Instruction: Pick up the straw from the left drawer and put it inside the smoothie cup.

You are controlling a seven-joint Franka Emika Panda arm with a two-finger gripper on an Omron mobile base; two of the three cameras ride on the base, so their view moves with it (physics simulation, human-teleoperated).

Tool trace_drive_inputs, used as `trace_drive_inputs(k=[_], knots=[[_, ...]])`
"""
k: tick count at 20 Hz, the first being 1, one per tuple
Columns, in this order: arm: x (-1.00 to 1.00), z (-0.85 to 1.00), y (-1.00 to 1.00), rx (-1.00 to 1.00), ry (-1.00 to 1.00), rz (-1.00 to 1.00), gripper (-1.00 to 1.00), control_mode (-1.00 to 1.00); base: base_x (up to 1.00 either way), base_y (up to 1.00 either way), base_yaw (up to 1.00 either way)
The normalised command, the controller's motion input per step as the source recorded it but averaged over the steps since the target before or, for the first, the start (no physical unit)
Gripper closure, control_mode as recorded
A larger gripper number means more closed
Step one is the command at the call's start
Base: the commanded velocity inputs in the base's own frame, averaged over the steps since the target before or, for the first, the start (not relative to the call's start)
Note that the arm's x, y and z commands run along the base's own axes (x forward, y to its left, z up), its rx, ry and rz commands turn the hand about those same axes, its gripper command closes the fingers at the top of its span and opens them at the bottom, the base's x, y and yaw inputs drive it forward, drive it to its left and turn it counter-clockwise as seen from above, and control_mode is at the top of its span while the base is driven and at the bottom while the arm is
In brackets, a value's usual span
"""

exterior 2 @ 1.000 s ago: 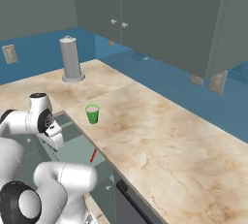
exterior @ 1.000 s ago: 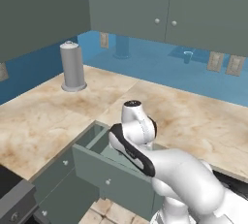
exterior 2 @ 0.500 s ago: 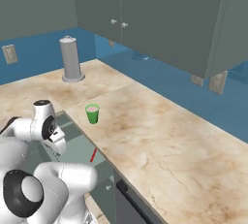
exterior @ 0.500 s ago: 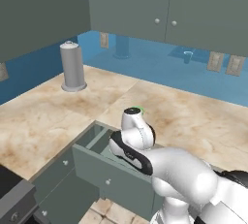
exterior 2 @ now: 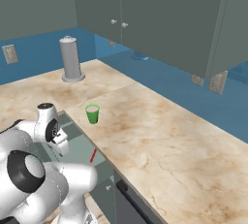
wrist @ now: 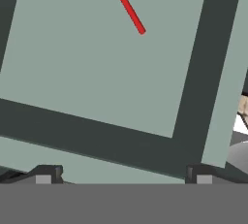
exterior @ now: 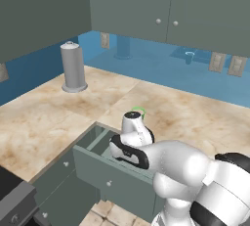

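Marbled beige desk [exterior 2: 160,136] runs along a blue backsplash under grey-green upper cabinets [exterior: 166,5], with a tall grey canister [exterior: 73,67] standing toward the upper left of both base views. Set into the desk front, the left drawer [exterior: 110,171] is pulled open, its flat panel with small round knobs facing the lower left of the left base view.

In the right base view the straw [exterior 2: 92,155] lies inside the drawer against its right side, a short red stroke just left of centre in the frame. The hand view looks down at the drawer floor, where the straw [wrist: 127,6] slants from the top edge down toward the right, in the upper middle of the frame, well apart from the fingers [wrist: 123,173], whose two dark tips sit far apart at the bottom edge, spread wide with nothing between them.

The smoothie cup [exterior 2: 92,114] stands upright on the desk beyond the drawer, near its rear edge; in the left base view only its green rim [exterior: 139,109] peeks above the arm's wrist, which hangs over the open drawer.
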Motion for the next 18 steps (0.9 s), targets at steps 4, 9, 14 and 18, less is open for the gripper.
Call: trace_drive_inputs(k=[4, 9, 14, 18], knots=[[0.24, -0.17, 0.10, 0.00, 0.03, 0.00, -1.00, -1.00, 0.00, 0.00, 0.00], [0.09, -0.26, 0.18, 0.00, 0.08, 0.00, -1.00, -1.00, 0.00, 0.00, 0.00], [0.00, -0.30, 0.31, 0.00, 0.11, 0.00, -1.00, -1.00, 0.00, 0.00, 0.00], [-0.14, -0.22, 0.36, 0.00, 0.13, 0.00, -1.00, -1.00, 0.00, 0.00, 0.00]])
